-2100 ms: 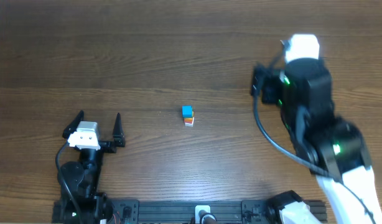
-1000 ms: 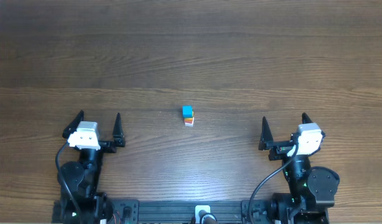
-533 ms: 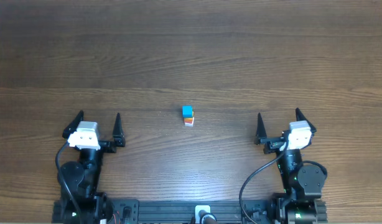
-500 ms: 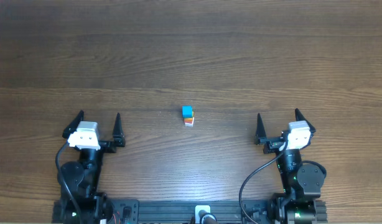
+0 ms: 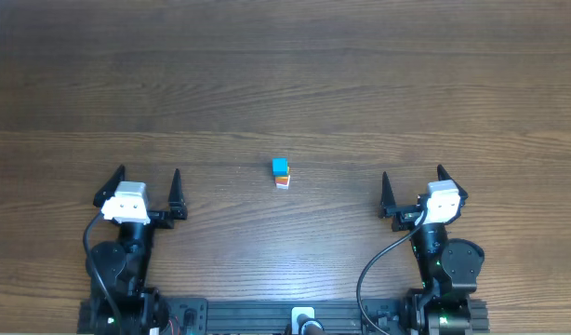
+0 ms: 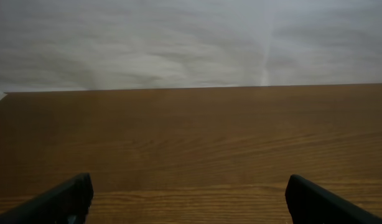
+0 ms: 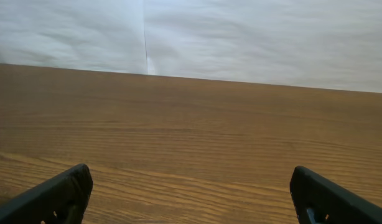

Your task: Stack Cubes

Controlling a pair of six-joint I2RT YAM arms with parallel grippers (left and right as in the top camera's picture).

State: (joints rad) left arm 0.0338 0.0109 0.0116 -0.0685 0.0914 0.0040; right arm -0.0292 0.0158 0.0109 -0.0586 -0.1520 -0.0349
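At the left of the desk (image 5: 285, 65), the left hand (image 5: 146, 174) sits low near its arm's base, its two fingers spread wide with nothing between them; its wrist view looks across the wood toward a pale wall. In the middle of the desk, well apart from both hands, stands the small stack of cubes (image 5: 281, 174). It has a blue cube (image 5: 280, 166) on top and an orange cube (image 5: 283, 179) touching it beneath. A sliver of white shows at the foot, too small to tell whether it is a third cube. At the right, the right hand (image 5: 413, 174) rests near its own base, likewise wide open and empty. Every cube I can see is in the stack, so the stacking looks finished. The next move seems to call only for keeping clear of the stack, since a careless reach could topple it
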